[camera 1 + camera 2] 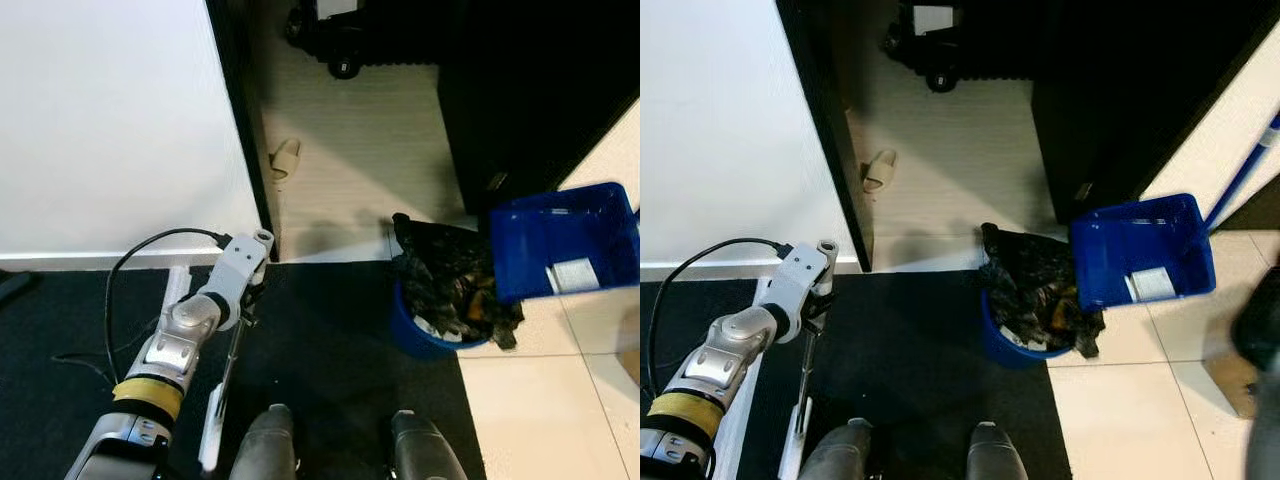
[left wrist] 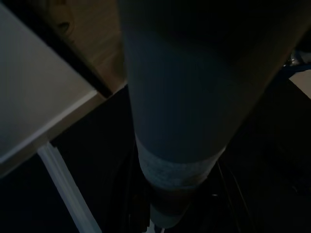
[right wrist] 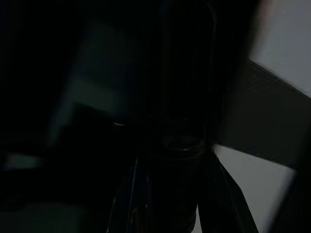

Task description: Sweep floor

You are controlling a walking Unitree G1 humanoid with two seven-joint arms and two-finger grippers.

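My left gripper [image 1: 246,298] is shut on the thin broom handle [image 1: 226,375], which slants down to a white piece [image 1: 210,432] by my feet on the black mat [image 1: 330,350]. In the left wrist view the grey handle [image 2: 180,97] runs close along the camera. A blue dustpan [image 1: 565,240] hangs tilted over a blue bin [image 1: 425,335] lined with a crumpled black bag [image 1: 440,265]; a white scrap [image 1: 572,273] lies in the pan. Its blue handle [image 1: 1245,170] rises to the right. The dark right wrist view shows a shaft [image 3: 184,97] between my right gripper's fingers.
A white wall [image 1: 110,120] and dark door frame [image 1: 240,120] stand on the left. Beyond lie a beige slipper [image 1: 285,158], a chair wheel [image 1: 343,68] and a black cabinet [image 1: 520,90]. Cream tiles [image 1: 540,400] border the mat on the right.
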